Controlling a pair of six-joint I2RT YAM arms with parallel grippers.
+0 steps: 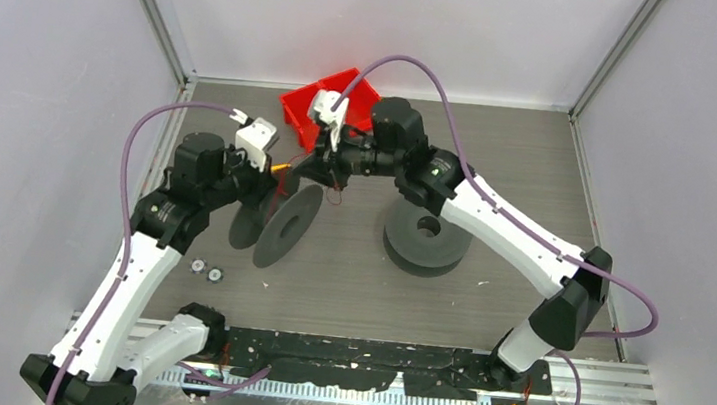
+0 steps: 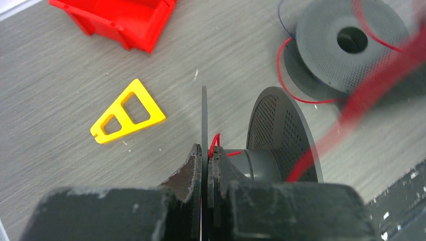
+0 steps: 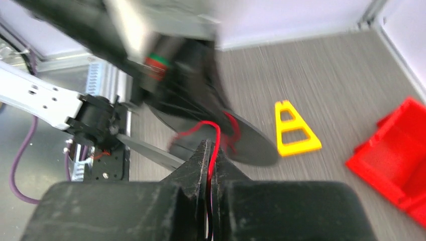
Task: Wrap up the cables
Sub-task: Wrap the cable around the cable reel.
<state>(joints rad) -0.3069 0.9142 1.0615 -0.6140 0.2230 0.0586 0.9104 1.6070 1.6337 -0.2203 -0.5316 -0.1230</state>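
Observation:
The red cable (image 3: pixel 216 134) runs up between my right gripper's (image 3: pixel 211 150) fingers, which are shut on it. From there it leads to a dark grey spool (image 1: pixel 288 225) standing on edge. My left gripper (image 2: pixel 205 154) is shut on that spool's thin near flange (image 2: pixel 204 115), with a short loop of cable (image 2: pixel 215 141) beside the hub. In the top view, the right gripper (image 1: pixel 312 169) hovers just above the spool, and the left gripper (image 1: pixel 257 195) holds it from the left. More cable (image 2: pixel 301 99) hangs from my right gripper, and a second spool (image 2: pixel 346 45) lies flat.
A red bin (image 1: pixel 329 105) stands at the back behind the right gripper. A yellow triangular piece (image 2: pixel 128 111) lies on the table between bin and held spool. The flat spool (image 1: pixel 426 236) sits right of centre. Two small round parts (image 1: pixel 206 270) lie near the left arm.

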